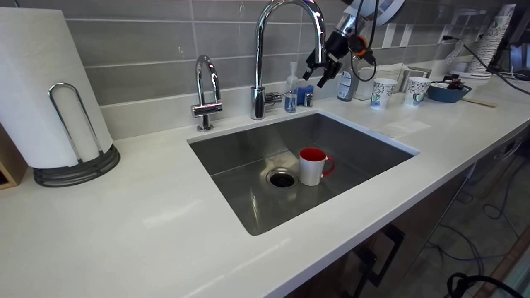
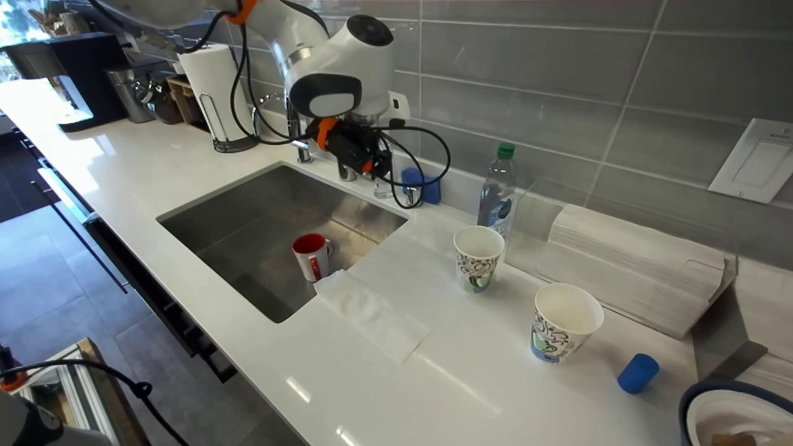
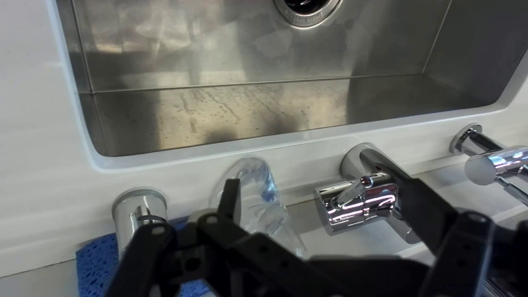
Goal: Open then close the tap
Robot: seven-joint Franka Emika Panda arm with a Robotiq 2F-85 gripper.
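The tap (image 1: 260, 54) is the tall chrome gooseneck behind the sink (image 1: 236, 198). Its side handle (image 1: 273, 98) carries a thin lever. No water shows under the spout in an exterior view. In the wrist view the tap's body (image 3: 367, 163) and handle (image 3: 354, 200) show in the gap between my fingers. My gripper (image 1: 315, 78) is open and empty, above and behind the handle, close to the spout's end in that view. In the wrist view my gripper (image 3: 324, 183) has the right finger overlapping the tap's body; contact cannot be told. The arm hides most of the tap in the second exterior view.
A small chrome tap (image 1: 205, 108) stands beside the tall one. A soap dispenser (image 3: 251, 198), a blue sponge (image 3: 95, 264) and a short chrome post (image 3: 139, 206) are near my left finger. A red-and-white mug (image 1: 310, 170) stands in the sink. Paper cups (image 2: 476, 263) stand on the counter.
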